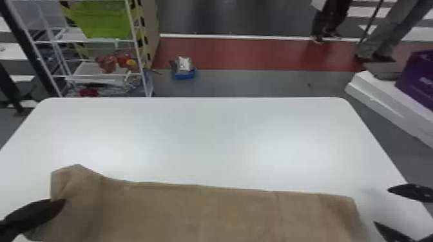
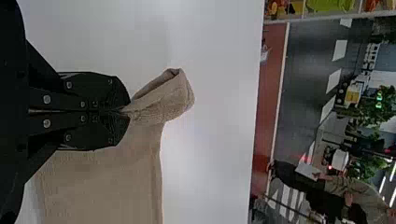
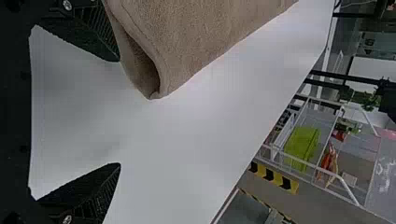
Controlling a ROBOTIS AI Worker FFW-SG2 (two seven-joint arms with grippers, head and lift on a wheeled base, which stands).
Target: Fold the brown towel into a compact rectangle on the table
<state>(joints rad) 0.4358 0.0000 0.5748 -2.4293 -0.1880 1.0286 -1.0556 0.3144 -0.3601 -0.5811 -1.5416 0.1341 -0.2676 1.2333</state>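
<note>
Black fingers on the left gripper (image 2: 127,111) pinch one end of the brown towel (image 1: 199,212), which lies in a long band across the near part of the table (image 1: 209,138). Spread wide, the right gripper (image 3: 119,113) is by the other end; it should probably take every layer before closing, to keep edges aligned. Farther off, pale lettering marks a purple box (image 1: 414,75).

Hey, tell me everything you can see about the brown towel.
The brown towel looks like soft, textured cloth. It lies as a wide band across the near part of the white table, faint creases running over it. Layers part in a fold at its right end. At its left end, the left gripper has its fingers shut on gathered cloth, with a curled flap poking out beyond them.
</note>
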